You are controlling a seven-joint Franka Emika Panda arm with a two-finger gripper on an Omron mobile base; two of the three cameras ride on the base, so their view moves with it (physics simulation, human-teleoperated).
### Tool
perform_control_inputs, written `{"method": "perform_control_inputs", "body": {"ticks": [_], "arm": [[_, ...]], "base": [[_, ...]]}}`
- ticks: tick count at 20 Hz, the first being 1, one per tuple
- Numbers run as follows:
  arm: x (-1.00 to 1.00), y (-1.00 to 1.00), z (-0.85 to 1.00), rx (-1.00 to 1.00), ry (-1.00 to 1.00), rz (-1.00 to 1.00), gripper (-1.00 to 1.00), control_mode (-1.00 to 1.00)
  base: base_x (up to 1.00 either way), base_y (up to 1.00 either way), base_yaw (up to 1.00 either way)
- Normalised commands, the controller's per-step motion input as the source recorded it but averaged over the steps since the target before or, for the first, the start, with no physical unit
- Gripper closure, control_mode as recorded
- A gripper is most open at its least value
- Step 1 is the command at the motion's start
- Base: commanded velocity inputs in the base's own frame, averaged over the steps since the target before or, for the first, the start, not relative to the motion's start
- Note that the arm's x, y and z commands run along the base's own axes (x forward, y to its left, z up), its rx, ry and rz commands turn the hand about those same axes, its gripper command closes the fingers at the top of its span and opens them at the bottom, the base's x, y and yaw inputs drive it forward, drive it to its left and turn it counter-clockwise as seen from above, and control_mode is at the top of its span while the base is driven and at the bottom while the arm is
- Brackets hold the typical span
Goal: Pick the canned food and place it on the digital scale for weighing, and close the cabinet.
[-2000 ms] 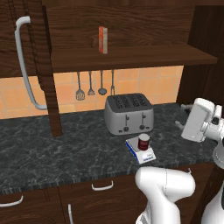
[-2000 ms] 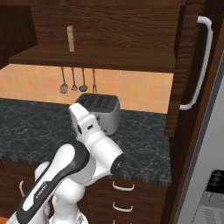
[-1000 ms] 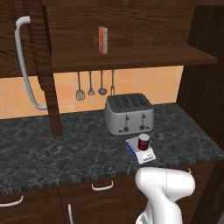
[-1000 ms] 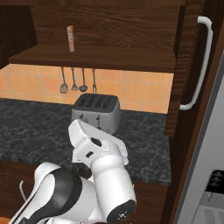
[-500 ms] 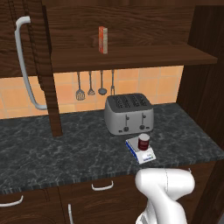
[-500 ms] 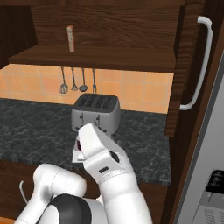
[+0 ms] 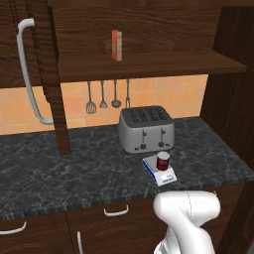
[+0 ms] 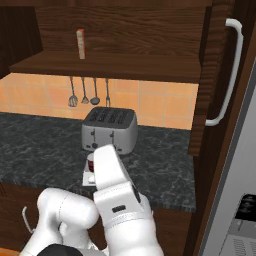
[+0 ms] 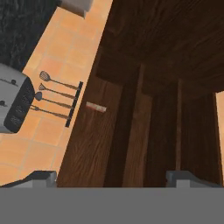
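Canned food (image 7: pixel 163 161) on digital scale (image 7: pixel 159 171); cabinet (image 9: pixel 144 87) underside overhead.

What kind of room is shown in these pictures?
Most likely a kitchen: a toaster stands on a dark stone counter, cooking utensils hang on the tiled wall, and a wooden cabinet hangs above.

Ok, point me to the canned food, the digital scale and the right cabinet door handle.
canned food (image 7: pixel 162 160), left base view, red side wall.
digital scale (image 7: pixel 152 165), left base view, bare top near its left edge.
right cabinet door handle (image 8: pixel 231 75), right base view, middle of the silver bar.
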Motion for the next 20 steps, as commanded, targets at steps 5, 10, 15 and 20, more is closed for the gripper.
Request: {"method": "perform_control_inputs", "body": {"ticks": [5, 10, 15, 20], "arm": [[0.00, -0.23, 0.00, 0.01, 0.02, -0.12, -1.00, -1.00], [0.00, -0.16, 0.00, 0.00, 0.02, -0.08, -1.00, -1.00], [0.20, -0.14, -0.02, 0.00, 0.04, -0.09, -1.00, -1.00], [0.05, -0.24, -0.04, 0.00, 0.00, -0.09, -1.00, -1.00]], "base": [[0.00, 0.00, 0.00], [0.00, 0.00, 0.00], [0.00, 0.00, 0.00], [0.00, 0.00, 0.00]]}}
